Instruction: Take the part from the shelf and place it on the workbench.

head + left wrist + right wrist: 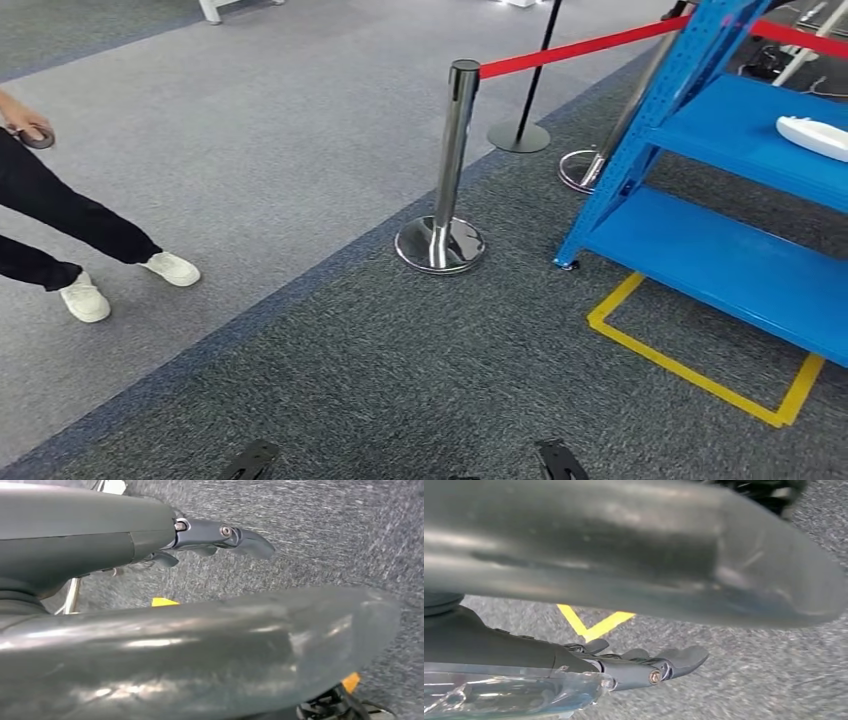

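**Blue shelf with white part at the right; both hands low and empty**

The head view looks down on a grey carpeted floor (300,180), finely speckled, paler at the left and darker at the right, with a thin blue-grey band between the two tones. A blue metal shelf (720,250) stands at the right edge, with flat painted decks and a slanted perforated upright. On its upper deck lies the part (812,137), a white, smooth, elongated body with rounded ends. Its long axis lies flat on the deck, running from the upper left to the lower right of the view; the right edge of the view cuts off its far end. A polished chrome stanchion (447,180) with a domed base carries a red belt (580,47). Yellow tape (690,370) marks a corner on the floor beneath the shelf. A person's dark trouser legs and white shoes (125,283) appear at the left.

The left hand (220,537) and the right hand (649,667) show in their wrist views as dark, smooth, jointed fingers, extended over the carpet and holding nothing. The part is well apart from both hands, up on the shelf.
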`<state>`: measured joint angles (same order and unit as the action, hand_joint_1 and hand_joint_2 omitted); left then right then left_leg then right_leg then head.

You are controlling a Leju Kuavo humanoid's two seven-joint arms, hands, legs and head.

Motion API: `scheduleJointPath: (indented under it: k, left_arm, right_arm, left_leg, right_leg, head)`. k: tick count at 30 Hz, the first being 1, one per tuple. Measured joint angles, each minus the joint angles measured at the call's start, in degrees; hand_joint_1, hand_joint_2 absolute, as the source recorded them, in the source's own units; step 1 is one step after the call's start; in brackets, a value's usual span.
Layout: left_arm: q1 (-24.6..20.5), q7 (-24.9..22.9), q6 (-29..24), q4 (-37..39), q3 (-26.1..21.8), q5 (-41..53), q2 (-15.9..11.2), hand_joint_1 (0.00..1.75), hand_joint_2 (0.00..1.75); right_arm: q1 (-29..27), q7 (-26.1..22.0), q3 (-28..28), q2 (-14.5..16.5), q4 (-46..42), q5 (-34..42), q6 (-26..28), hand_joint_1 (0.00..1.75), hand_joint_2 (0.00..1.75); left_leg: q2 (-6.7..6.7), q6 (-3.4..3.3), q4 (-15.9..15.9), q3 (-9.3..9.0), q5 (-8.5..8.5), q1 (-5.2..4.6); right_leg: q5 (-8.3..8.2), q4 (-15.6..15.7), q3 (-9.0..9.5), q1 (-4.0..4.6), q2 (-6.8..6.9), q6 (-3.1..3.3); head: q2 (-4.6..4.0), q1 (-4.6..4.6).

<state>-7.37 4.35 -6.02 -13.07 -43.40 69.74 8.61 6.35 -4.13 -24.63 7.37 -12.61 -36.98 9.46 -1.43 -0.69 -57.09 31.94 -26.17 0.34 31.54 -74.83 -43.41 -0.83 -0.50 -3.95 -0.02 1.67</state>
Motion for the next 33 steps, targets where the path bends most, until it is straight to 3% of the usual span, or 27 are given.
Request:
scheduleJointPath:
  k: [1, 2, 4, 6, 7, 9, 11, 12, 14, 15, 16, 17, 18, 20, 22, 24, 25, 27, 29, 30, 31, 33]
  left_arm:
    - [0.1, 0.0, 0.0, 0.0, 0.0, 0.0, 0.0, 0.0, 0.0]
    - [0.1, 0.0, 0.0, 0.0, 0.0, 0.0, 0.0, 0.0, 0.0]
    - [0.0, 0.0, 0.0, 0.0, 0.0, -0.1, 0.0, 0.0, 0.0]
    - [0.0, 0.0, 0.0, 0.0, 0.0, -0.1, 0.0, 0.0, 0.0]
    - [0.0, 0.0, 0.0, 0.0, 0.0, -0.2, 0.0, 0.0, 0.0]
    - [0.0, 0.0, 0.0, 0.0, 0.0, -0.2, 0.0, 0.0, 0.0]
    - [-0.1, 0.0, -0.1, 0.0, 0.0, -0.2, 0.0, 0.0, 0.0]
    - [-0.1, 0.0, -0.1, 0.0, 0.0, -0.2, 0.0, 0.0, 0.0]
    - [0.0, 0.0, -0.1, 0.0, 0.0, -0.3, 0.0, 0.0, 0.0]
    - [0.1, 0.0, -0.1, 0.0, 0.0, -0.3, 0.0, 0.0, 0.0]
    - [0.2, 0.0, -0.1, 0.0, 0.0, -0.3, 0.0, 0.0, 0.0]
    - [0.3, 0.0, -0.1, 0.0, 0.0, -0.4, 0.0, 0.0, 0.0]
    - [0.2, 0.0, -0.1, 0.0, 0.0, -0.4, 0.0, 0.0, 0.0]
    - [0.2, 0.0, -0.1, 0.0, 0.0, -0.4, 0.0, 0.0, 0.0]
    - [0.1, -0.1, -0.1, 0.0, 0.0, -0.4, 0.0, 0.0, 0.0]
    - [0.0, -0.2, -0.1, 0.0, -0.1, -0.5, 0.0, 0.0, 0.0]
    - [0.0, -0.2, -0.1, 0.0, -0.1, -0.5, 0.0, 0.0, 0.0]
    - [-0.1, -0.2, -0.1, 0.0, -0.1, -0.5, 0.0, 0.0, 0.0]
    - [0.0, -0.3, 0.0, 0.0, -0.1, -0.5, 0.0, 0.0, 0.0]
    - [0.1, -0.3, 0.0, 0.0, -0.1, -0.5, 0.0, 0.0, 0.0]
    - [0.1, -0.4, 0.0, 0.0, -0.1, -0.5, -0.1, 0.0, 0.0]
    - [0.1, -0.4, 0.1, 0.0, -0.1, -0.4, -0.1, 0.0, 0.0]
  right_arm:
    - [-0.1, 0.0, 0.0, 0.0, 0.0, 0.0, 0.0, 0.0, 0.0]
    - [-0.2, 0.0, -0.1, 0.0, 0.0, -0.1, 0.1, 0.0, 0.0]
    - [-0.3, 0.0, -0.3, 0.0, 0.0, -0.2, 0.1, 0.0, 0.0]
    - [0.0, 0.0, -0.5, 0.1, 0.0, -0.2, 0.1, 0.0, 0.0]
    - [0.1, 0.1, -0.5, 0.1, 0.0, -0.2, 0.1, 0.0, 0.0]
    - [0.1, 0.1, -0.5, 0.1, 0.0, -0.3, 0.2, 0.0, 0.0]
    - [0.0, 0.2, -0.7, 0.1, 0.0, -0.3, 0.2, 0.0, 0.0]
    - [0.1, 0.2, -0.7, 0.1, 0.0, -0.3, 0.2, 0.0, 0.0]
    - [0.2, 0.2, -0.8, 0.2, 0.0, -0.3, 0.1, 0.0, 0.0]
    - [0.3, 0.2, -0.8, 0.2, 0.0, -0.3, 0.0, 0.0, 0.0]
    - [0.2, 0.3, -0.8, 0.3, 0.0, -0.3, 0.0, 0.0, 0.0]
    - [0.1, 0.3, -0.9, 0.3, 0.0, -0.3, 0.0, 0.0, 0.0]
    - [0.0, 0.3, -0.9, 0.3, 0.0, -0.3, 0.0, 0.0, 0.0]
    - [0.1, 0.4, -0.9, 0.3, 0.0, -0.3, -0.1, 0.0, 0.0]
    - [0.2, 0.4, -0.9, 0.3, 0.0, -0.3, -0.2, 0.0, 0.0]
    - [-0.1, 0.5, -1.0, 0.4, 0.0, -0.3, -0.3, 0.0, 0.0]
    - [-0.3, 0.6, -1.0, 0.4, 0.0, -0.3, -0.4, 0.0, 0.0]
    - [-0.5, 0.9, -1.0, 0.4, 0.1, -0.3, -0.5, 0.0, 0.0]
    - [-0.2, 1.0, -1.0, 0.4, 0.1, -0.3, -0.7, 0.0, 0.0]
    - [-0.1, 1.1, -1.0, 0.4, 0.1, -0.3, -0.7, 0.0, 0.0]
    - [-0.1, 1.1, -1.0, 0.4, 0.1, -0.4, -0.7, 0.0, 0.0]
    - [-0.3, 1.3, -1.0, 0.4, 0.1, -0.4, -0.8, 0.0, 0.0]
  left_leg:
    - [-0.76, -0.01, 0.0, -0.05, -0.07, -0.07]
    - [-1.43, 0.04, 0.0, -0.16, -0.16, -0.11]
    - [-2.54, 0.4, 0.0, -0.56, -0.46, -0.23]
    - [-3.43, 0.97, -0.1, -0.91, -0.76, -0.55]
    - [-3.85, 1.24, -0.1, -1.01, -0.81, -0.68]
    - [-4.66, 1.85, 0.0, -1.22, -0.92, -0.58]
    - [-2.96, 2.55, -1.5, -0.71, -2.37, -0.35]
    - [-1.47, 2.83, -4.1, 0.43, -3.97, -0.27]
    - [0.64, 3.06, -12.0, 4.32, -7.73, -0.22]
    - [0.92, 3.07, -15.4, 6.17, -8.83, -0.21]
    - [1.01, 3.02, -17.2, 7.3, -8.9, -0.21]
    - [1.08, 2.91, -16.7, 7.32, -7.67, -0.2]
    - [1.42, 2.79, -14.0, 6.22, -5.56, -0.15]
    - [3.91, 2.52, -5.9, 2.53, -1.38, 0.12]
    - [5.93, 2.17, -1.1, 0.38, -0.13, 0.33]
    - [5.31, 1.52, -0.4, 0.19, -0.2, 0.26]
    - [4.69, 1.1, -0.3, 0.17, -0.06, 0.25]
    - [3.31, 0.32, 0.0, 0.1, 0.19, 0.32]
    - [1.7, -0.12, 0.0, 0.08, 0.14, 0.11]
    - [0.82, -0.22, 0.0, 0.07, 0.09, -0.01]
    - [0.0, -0.26, 0.0, 0.04, 0.03, -0.09]
    - [-1.34, -0.2, 0.0, -0.12, -0.12, -0.16]
  right_leg:
    - [-0.25, -0.5, 0.02, 0.01, 0.07, 0.02]
    - [-1.57, 1.5, 1.34, 0.03, 0.23, 0.1]
    - [-4.84, 9.6, 6.01, 0.25, 2.23, 0.4]
    - [-6.3, 15.0, 9.03, 0.54, 4.15, 1.01]
    - [-6.27, 15.6, 9.28, 0.71, 4.39, 1.35]
    - [-6.55, 15.7, 9.09, 0.69, 2.94, 2.05]
    - [-6.82, 15.9, 9.06, 0.4, 1.61, 2.7]
    - [-6.94, 16.0, 9.06, 0.21, 0.92, 2.97]
    - [-7.06, 16.0, 8.88, 0.15, -0.52, 3.24]
    - [-7.09, 16.0, 8.81, 0.16, -1.31, 3.29]
    - [-7.12, 16.0, 8.78, 0.16, -2.08, 3.29]
    - [-7.17, 16.0, 8.78, 0.15, -2.91, 3.23]
    - [-7.24, 16.0, 8.79, 0.11, -3.72, 3.12]
    - [-7.38, 15.9, 8.65, 0.11, -5.31, 2.72]
    - [-7.56, 15.8, 8.24, 0.18, -6.56, 2.12]
    - [-7.87, 16.1, 7.84, 0.07, -7.67, 1.33]
    - [-7.88, 16.2, 7.66, 0.03, -7.49, 0.96]
    - [-6.13, 13.7, 6.33, 0.23, -4.63, 0.5]
    - [-2.15, 6.8, 3.18, 0.4, -1.08, 0.27]
    - [-0.43, 3.0, 1.5, 0.38, -0.35, 0.17]
    - [0.31, 0.7, 0.55, 0.37, -0.07, 0.13]
    - [-1.12, 1.8, 1.58, 0.37, 0.25, 0.17]
  head:
    - [0.0, 0.01]
    - [0.0, 0.01]
    - [0.0, 0.03]
    - [0.0, -0.08]
    - [0.0, -0.14]
    - [0.0, -0.18]
    - [0.0, -0.36]
    - [0.0, -0.52]
    - [0.0, -0.77]
    - [0.0, -0.81]
    - [0.0, -0.82]
    - [0.0, -0.81]
    - [0.0, -0.81]
    - [0.0, -0.87]
    - [0.01, -0.97]
    - [0.01, -1.06]
    - [0.0, -1.07]
    - [0.0, -0.64]
    - [0.0, -0.21]
    - [0.0, -0.17]
    - [0.0, -0.18]
    - [0.0, -0.15]
